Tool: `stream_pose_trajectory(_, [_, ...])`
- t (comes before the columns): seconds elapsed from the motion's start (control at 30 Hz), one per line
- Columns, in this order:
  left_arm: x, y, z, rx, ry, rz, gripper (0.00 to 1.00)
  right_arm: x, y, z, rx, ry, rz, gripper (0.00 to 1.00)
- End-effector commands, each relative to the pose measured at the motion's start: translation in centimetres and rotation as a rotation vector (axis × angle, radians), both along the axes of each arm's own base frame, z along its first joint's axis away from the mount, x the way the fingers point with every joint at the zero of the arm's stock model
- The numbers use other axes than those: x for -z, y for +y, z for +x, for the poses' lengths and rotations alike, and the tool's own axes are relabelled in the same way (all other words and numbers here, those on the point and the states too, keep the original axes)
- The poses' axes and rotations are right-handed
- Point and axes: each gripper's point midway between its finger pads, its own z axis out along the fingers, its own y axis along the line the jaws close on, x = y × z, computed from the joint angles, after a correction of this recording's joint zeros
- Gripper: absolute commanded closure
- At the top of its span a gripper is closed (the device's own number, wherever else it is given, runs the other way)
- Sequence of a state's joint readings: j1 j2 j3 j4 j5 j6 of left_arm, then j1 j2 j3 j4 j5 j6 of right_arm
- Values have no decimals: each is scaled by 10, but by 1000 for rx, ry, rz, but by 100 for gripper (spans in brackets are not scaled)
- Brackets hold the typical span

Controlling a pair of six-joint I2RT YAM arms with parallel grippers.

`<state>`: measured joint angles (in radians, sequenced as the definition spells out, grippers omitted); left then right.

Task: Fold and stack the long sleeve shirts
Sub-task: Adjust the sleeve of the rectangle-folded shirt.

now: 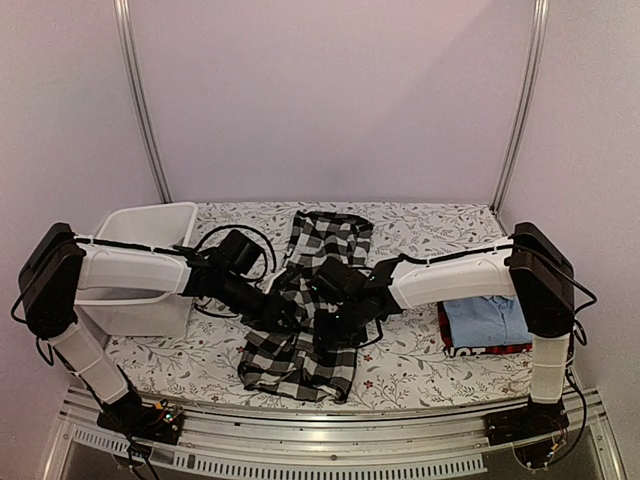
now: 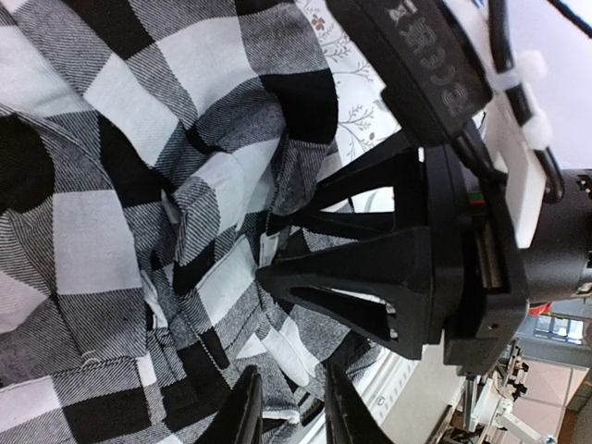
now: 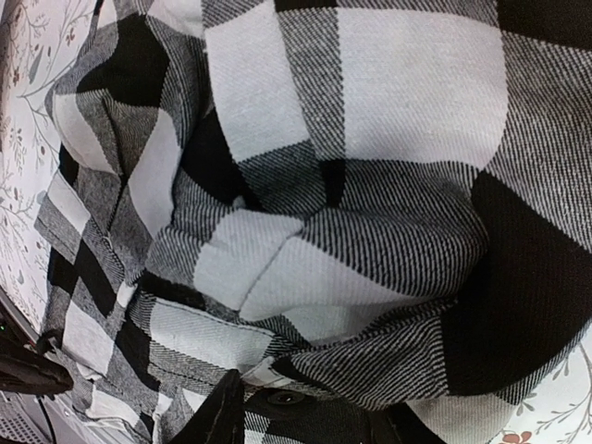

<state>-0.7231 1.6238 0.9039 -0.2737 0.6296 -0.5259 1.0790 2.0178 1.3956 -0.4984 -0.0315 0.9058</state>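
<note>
The left gripper (image 2: 291,388) has its jaws drawn close together with nothing caught between them and the black-and-white checked shirt (image 1: 300,352) lying beyond the tips, the cloth bunching towards the fingertips at the bottom of the left wrist view. The right gripper (image 3: 305,418) has its jaws partly apart, tips pressed down into the same shirt, and a puffed fold with a dark button lies between them. I cannot tell whether that fold is actually pinched. In the left wrist view the right gripper's black triangular fingers sit just beside the left one's. The checked shirt lies crumpled in a long strip down the middle of the overhead frame, on the floral tabletop (image 1: 425,225), with both arms meeting over its centre. At the right of the frame, under the right arm, a folded light blue shirt (image 1: 490,318) rests on a folded red-and-black shirt (image 1: 492,349). A white plastic tub (image 1: 150,222) stands at the upper left.
</note>
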Motion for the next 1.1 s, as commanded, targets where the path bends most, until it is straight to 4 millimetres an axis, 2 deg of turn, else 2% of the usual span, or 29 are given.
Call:
stream_pose_trajectory(0.0, [3,1,2,4,1,-11,76,1,9,11,19,-22,10,62])
stream_pose_trajectory(0.13, [3,2,2,4,2,-11,76,-1,10,12,14,-28,6,71])
stream_pose_trajectory(0.3, [0,1,2,4,-5,-18,76,-6,8,12,-3,-27,-11,92])
stream_pose_trajectory(0.4, [0,1,3,3,-5,-19,76,-8,7,10,-13,-24,-25,99])
stream_pose_trajectory(0.6, [0,1,1,7,-2,-22,76,-16,3,5,-37,-5,-46,100])
stream_pose_trajectory(0.9, [-1,0,0,12,1,-30,76,-22,-16,-28,-154,115,-101,100])
stream_pose_trajectory(1.07, [-2,-1,1,10,0,-33,76,-20,-22,-36,-193,146,-121,100])
